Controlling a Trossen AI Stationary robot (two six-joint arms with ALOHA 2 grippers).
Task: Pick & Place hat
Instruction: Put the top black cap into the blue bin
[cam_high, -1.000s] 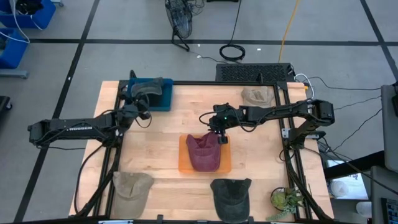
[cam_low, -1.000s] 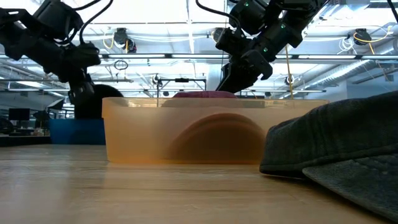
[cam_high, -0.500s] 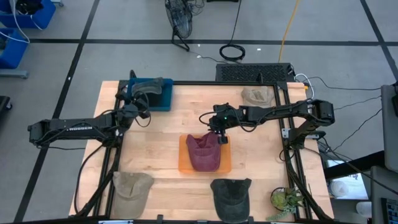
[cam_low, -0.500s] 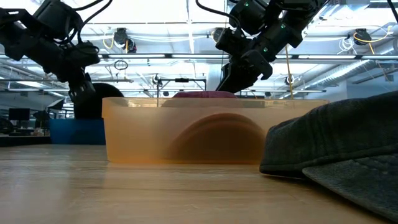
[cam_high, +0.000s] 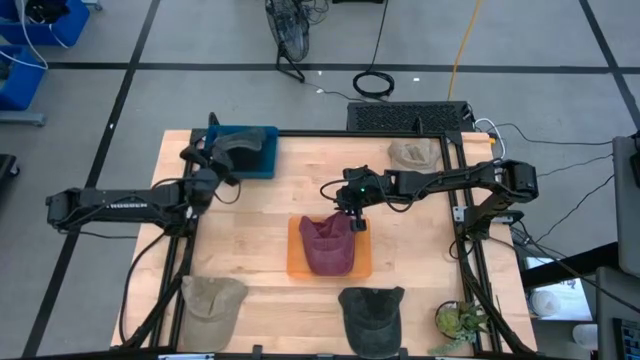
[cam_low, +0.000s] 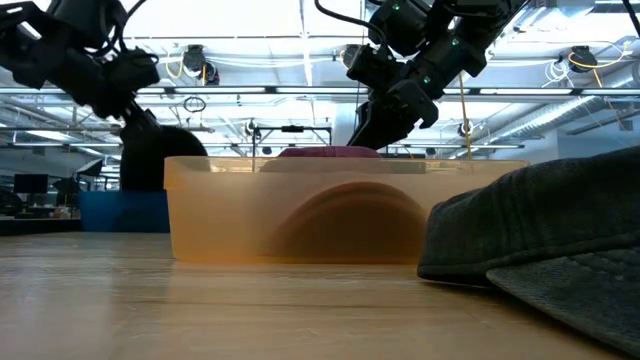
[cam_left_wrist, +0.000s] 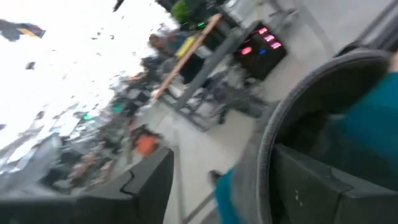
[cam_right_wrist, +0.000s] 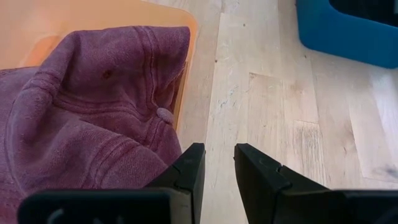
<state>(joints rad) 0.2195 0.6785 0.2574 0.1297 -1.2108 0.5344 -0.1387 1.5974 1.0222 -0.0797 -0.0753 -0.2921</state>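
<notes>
My left gripper hangs over the near edge of the blue bin at the far left of the table, fingers opening with a cap's edge still between them. Between them in the left wrist view I see the curved grey brim of the dark cap, which sits in that bin (the rest of that view is smeared, so I can't say how it has settled).

My right gripper hovers at the far edge of the orange tray in the middle of the table, its fingers a narrow gap apart and holding nothing; bare wood shows between them. The maroon cap lies in the tray just beside them, crown crumpled, one fold draped over the tray's rim.

Around these sit a tan cap at the near left corner, a dark grey cap at the near edge, a beige cap at the far right, and a small potted plant.

These caps look light and limp: cloth crowns that collapse under a pinch, not slippery, not fragile. I would take one by the brim, the only stiff part, or by a thick fold near the crown button, so it does not sag out of my grip.
</notes>
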